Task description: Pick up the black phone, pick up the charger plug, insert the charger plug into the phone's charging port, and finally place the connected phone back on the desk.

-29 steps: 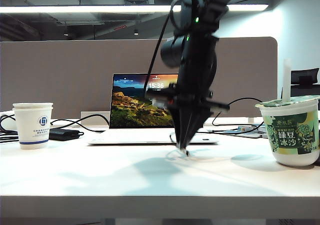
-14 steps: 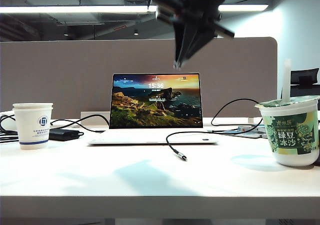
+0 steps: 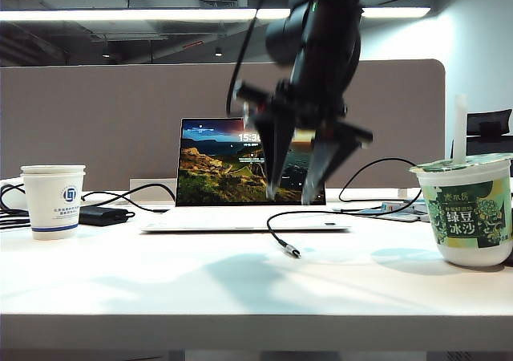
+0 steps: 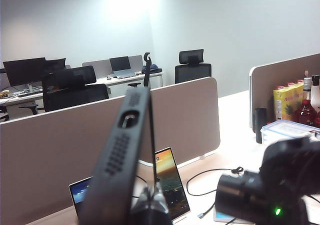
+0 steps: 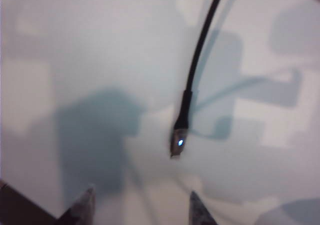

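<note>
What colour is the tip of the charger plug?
Silver-grey metal on the charger plug, behind it a dark collar; right wrist view shows it best.

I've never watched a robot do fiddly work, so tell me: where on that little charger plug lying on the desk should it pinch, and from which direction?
Probably the dark collar just behind the metal tip of the charger plug, from straight above. It lies flat on the desk, so only its sides offer purchase. The open right gripper hangs over it; the left gripper holds the black phone aloft.

You have an open laptop (image 3: 240, 176) at the back with a landscape lock screen lit. A white paper cup (image 3: 53, 200) with a blue logo stands far left, a black power brick (image 3: 103, 215) just behind it. A green-labelled dessert cup (image 3: 469, 208) stands far right.
</note>
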`<action>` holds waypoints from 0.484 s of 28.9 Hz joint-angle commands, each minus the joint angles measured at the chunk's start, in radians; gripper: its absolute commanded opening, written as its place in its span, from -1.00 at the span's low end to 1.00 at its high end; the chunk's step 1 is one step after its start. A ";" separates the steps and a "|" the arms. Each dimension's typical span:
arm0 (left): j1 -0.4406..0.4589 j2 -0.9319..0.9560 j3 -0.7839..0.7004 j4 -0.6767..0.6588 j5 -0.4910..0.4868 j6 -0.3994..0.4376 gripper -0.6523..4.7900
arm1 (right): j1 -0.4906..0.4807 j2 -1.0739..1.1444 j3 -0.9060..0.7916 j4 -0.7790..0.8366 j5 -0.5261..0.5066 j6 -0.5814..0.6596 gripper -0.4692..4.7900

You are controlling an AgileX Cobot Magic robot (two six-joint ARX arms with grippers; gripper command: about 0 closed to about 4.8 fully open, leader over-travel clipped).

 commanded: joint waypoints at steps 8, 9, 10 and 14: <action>0.003 -0.005 0.008 0.044 0.010 0.000 -0.78 | 0.020 0.033 -0.007 0.052 0.143 0.020 -0.03; 0.003 -0.006 0.008 0.043 0.010 0.000 -0.78 | 0.021 0.033 -0.008 0.051 0.143 0.023 -0.06; 0.003 -0.005 0.008 0.043 0.010 0.000 -0.78 | 0.026 0.033 -0.009 0.053 0.145 0.024 -0.06; 0.003 -0.005 0.008 0.044 0.010 0.000 -0.78 | 0.055 0.033 -0.010 0.062 0.196 0.024 -0.05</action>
